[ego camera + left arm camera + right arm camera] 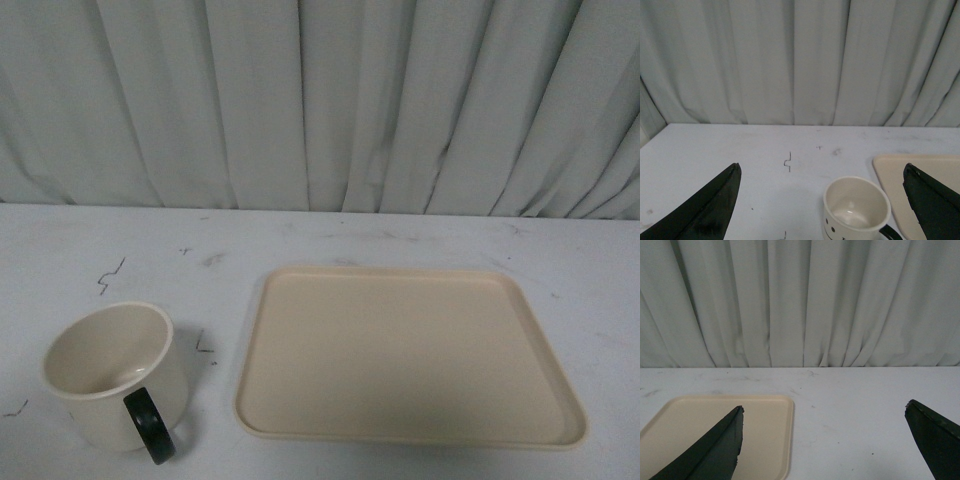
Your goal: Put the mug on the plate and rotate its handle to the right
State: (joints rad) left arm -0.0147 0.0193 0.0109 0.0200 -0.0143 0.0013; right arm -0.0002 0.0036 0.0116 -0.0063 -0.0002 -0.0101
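Note:
The cream-white mug [112, 375] stands upright on the table at the near left, its dark loop handle [150, 425] turned toward me. The beige plate [410, 358] lies flat to its right, apart from it and bare. No gripper shows in the front view. In the left wrist view my left gripper [822, 172] is open, and the mug [855, 212] sits ahead between its fingers, smiley dots facing the camera, the plate's edge [920, 190] beside it. In the right wrist view my right gripper [824, 412] is open and empty, with the plate [760, 430] to one side.
A pale grey curtain [320, 100] hangs along the back of the white table [320, 240]. The tabletop bears small dark scuffs and marks [110, 275].

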